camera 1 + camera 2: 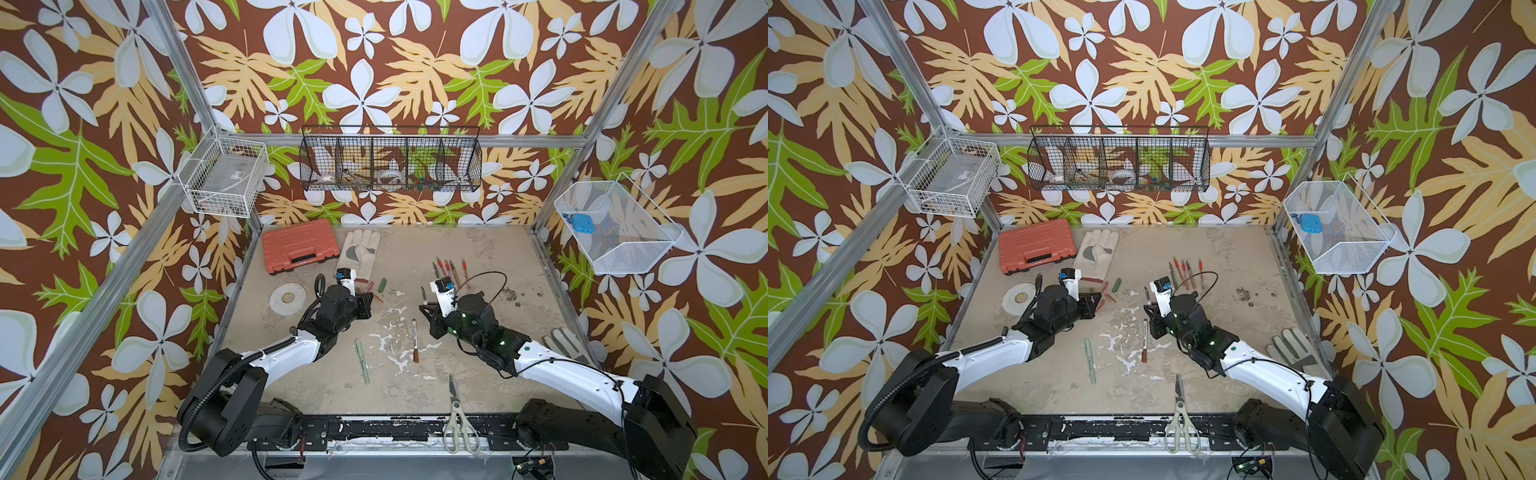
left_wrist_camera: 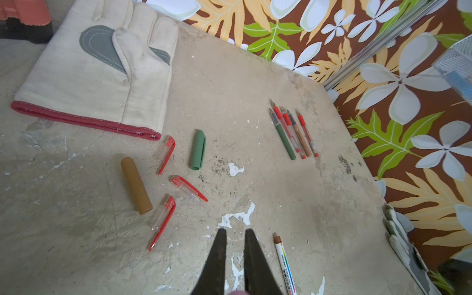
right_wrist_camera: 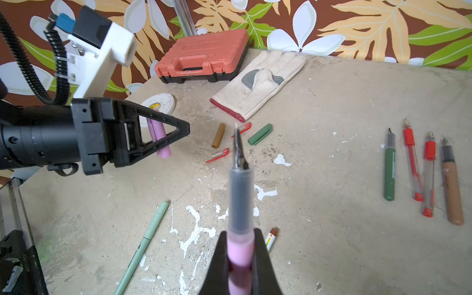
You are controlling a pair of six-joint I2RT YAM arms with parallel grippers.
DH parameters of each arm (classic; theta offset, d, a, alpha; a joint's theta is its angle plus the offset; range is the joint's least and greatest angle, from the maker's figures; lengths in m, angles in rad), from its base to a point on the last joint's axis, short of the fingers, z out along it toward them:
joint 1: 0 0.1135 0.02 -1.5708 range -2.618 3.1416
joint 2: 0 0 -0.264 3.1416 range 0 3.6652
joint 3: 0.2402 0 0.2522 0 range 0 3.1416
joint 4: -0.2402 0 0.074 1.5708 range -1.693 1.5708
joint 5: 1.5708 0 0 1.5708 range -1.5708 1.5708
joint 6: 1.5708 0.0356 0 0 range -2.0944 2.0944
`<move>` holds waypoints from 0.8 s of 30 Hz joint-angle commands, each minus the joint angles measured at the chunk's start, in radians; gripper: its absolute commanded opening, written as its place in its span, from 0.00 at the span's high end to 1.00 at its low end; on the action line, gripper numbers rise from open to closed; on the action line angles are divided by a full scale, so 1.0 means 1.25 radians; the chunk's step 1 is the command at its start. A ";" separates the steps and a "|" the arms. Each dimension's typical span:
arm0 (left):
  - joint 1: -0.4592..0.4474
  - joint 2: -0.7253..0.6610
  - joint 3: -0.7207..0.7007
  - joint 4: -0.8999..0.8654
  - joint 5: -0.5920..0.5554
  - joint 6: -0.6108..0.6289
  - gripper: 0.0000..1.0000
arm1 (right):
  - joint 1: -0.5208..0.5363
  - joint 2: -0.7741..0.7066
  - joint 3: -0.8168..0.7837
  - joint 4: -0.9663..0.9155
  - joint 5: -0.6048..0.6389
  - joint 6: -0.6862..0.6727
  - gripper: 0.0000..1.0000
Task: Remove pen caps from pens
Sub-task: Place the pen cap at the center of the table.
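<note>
- Pink plastic pen [image 3: 241, 194], uncapped with its grey nib section bare, juts from the right gripper [image 3: 240, 233], which is clamped on its barrel.
- Pink tube-shaped cap [image 3: 160, 135] sits pinched in the left gripper [image 3: 183, 129], apart from the pen.
- Tan cap [image 2: 136, 185], dark green cap [image 2: 198, 149] and red-and-clear caps [image 2: 190, 189] lie just past the left gripper's tips.
- Row of uncapped pens [image 2: 293, 132] lies farther beyond.

Walled on three sides in brown wallpaper [image 1: 374, 50] of white flowers, green and tan leaves. Framed by aluminium posts [image 1: 185, 70]. Hung with a black wire basket [image 1: 457, 158] at the back, a white wire basket [image 1: 216, 203] and a white mesh basket [image 1: 615, 245] on the sides. Floored with worn, paint-flecked beige tabletop [image 1: 478, 257].
</note>
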 commanded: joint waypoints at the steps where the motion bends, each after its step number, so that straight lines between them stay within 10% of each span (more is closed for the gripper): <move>1: 0.004 0.024 0.012 -0.020 -0.022 0.011 1.00 | -0.002 -0.006 -0.004 0.024 -0.016 0.019 1.00; 24: 0.089 0.191 0.055 -0.031 0.043 0.010 1.00 | -0.003 -0.001 -0.009 0.018 -0.003 0.006 1.00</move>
